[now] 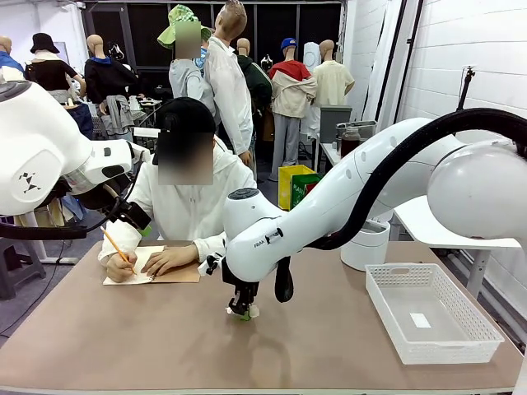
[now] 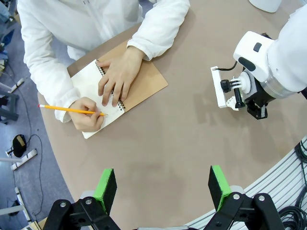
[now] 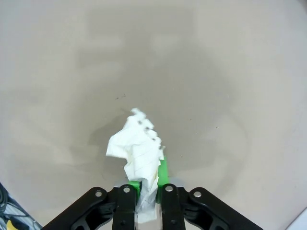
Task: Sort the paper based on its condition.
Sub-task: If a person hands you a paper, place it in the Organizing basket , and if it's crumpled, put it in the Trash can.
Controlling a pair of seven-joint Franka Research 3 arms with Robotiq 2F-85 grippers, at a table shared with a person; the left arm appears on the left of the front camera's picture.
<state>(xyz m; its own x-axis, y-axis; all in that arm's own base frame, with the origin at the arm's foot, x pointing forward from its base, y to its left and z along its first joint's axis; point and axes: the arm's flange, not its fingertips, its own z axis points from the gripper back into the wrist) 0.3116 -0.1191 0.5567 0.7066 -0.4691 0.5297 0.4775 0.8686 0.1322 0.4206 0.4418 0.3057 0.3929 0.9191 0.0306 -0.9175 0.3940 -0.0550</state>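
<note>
My right gripper [image 1: 240, 311] points down just above the middle of the brown table, shut on a crumpled white sheet of paper [image 3: 136, 143] with torn spiral holes along one edge; the wad sticks out beyond the green pads [image 3: 163, 172]. My left gripper [image 2: 163, 184] hangs open and empty high above the table's left part. Below it a person writes with a yellow pencil [image 2: 72, 109] on the open page of a spiral notebook [image 2: 144, 86] with a brown card cover. The right arm's wrist [image 2: 254, 81] shows to the notebook's right.
A white plastic basket [image 1: 387, 309] stands at the right of the table with a small white scrap [image 1: 420, 319] on its floor. A white round container [image 1: 365, 244] sits behind it. The person's hands and notebook [image 1: 177, 276] lie at the far left.
</note>
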